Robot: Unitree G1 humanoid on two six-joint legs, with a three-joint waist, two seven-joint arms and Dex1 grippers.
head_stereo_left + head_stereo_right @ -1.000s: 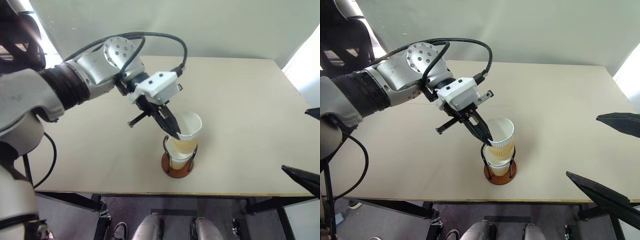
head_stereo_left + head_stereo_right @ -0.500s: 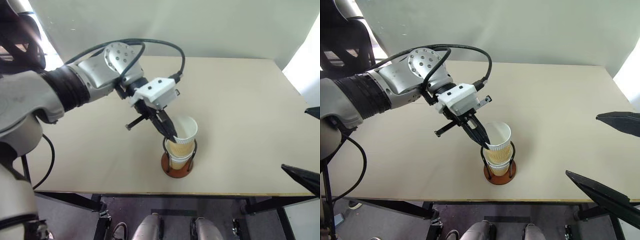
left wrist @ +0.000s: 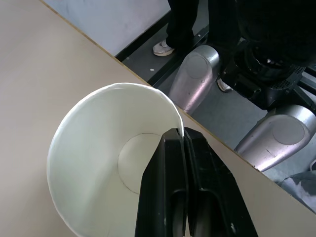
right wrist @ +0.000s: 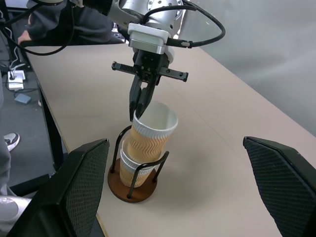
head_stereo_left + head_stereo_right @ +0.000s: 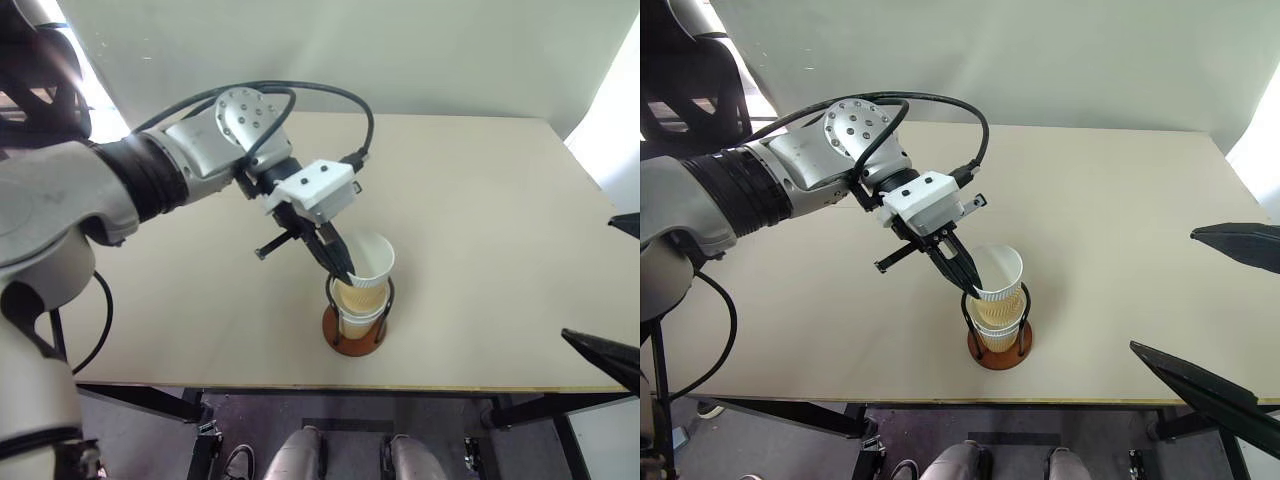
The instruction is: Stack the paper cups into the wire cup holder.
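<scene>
The wire cup holder [image 5: 354, 342] stands near the table's front edge, its dark loops [image 4: 118, 148] rising around a stack of paper cups. The top cup [image 5: 368, 262] sits tilted a little in a lower cup [image 5: 360, 320], whose white rim shows beneath it. My left gripper [image 5: 347, 274] reaches down from the left and is shut on the top cup's near rim, one finger inside the cup [image 3: 98, 163] and one outside. At the right, my right gripper [image 5: 1162, 292] hangs open and apart from the stack, with nothing between its fingers.
The tan table [image 5: 480, 200] spreads wide behind and to both sides of the holder; its front edge [image 5: 300, 384] lies just below the holder's base. A seated person [image 4: 64, 24] is beyond the table's far end in the right wrist view.
The top cup has sunk a little deeper between the wire loops and shifted slightly left, with the left gripper still on its rim. The right gripper has kept still.
</scene>
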